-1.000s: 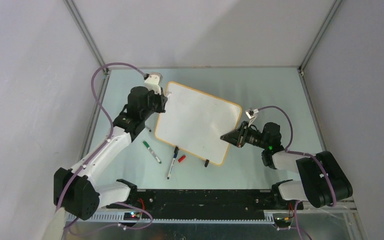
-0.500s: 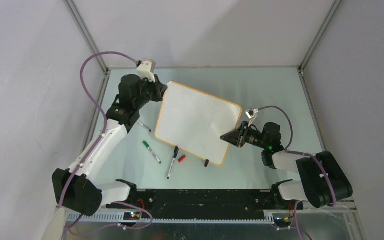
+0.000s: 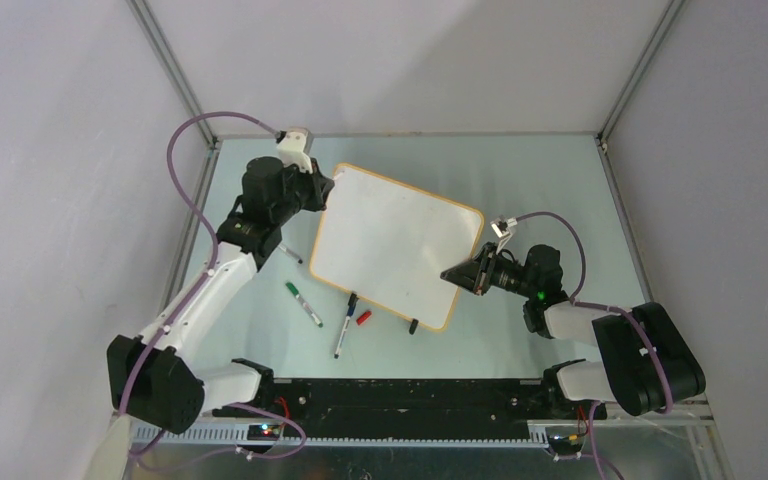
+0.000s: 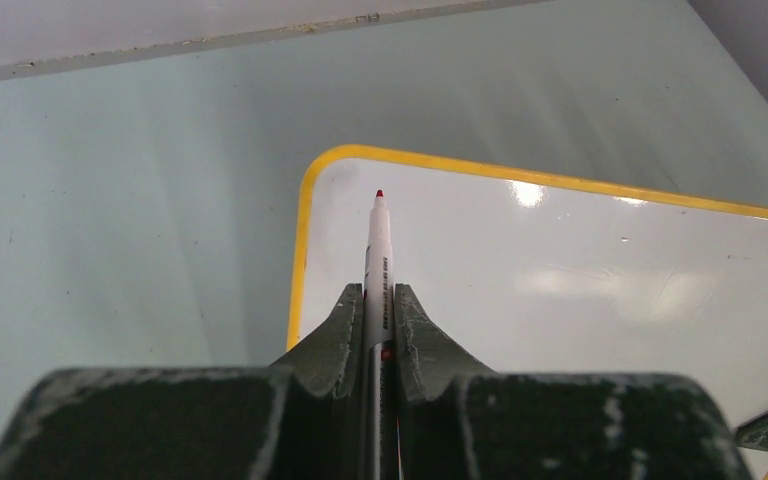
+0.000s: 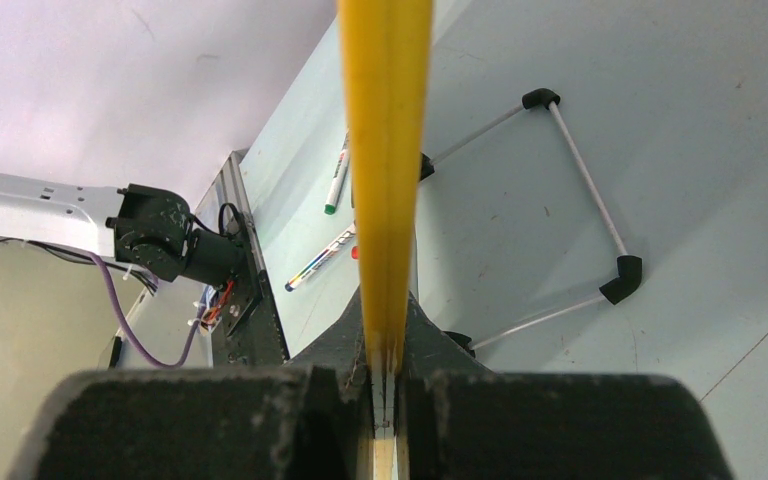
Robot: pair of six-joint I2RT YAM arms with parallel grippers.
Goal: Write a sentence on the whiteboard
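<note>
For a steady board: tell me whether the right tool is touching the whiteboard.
Touching: the right wrist view shows the right tool clamped on the whiteboard edge.

The top camera is looking down from above and behind the arm bases [image 3: 240, 385], far off, covering the pale green table [image 3: 520, 180]. The left wrist camera is looking closely along a red-tipped white marker [image 4: 376, 270] onto the white, orange-framed whiteboard [image 4: 560, 280]. The right wrist camera is looking edge-on along that frame. All three are sharing the board.
</note>
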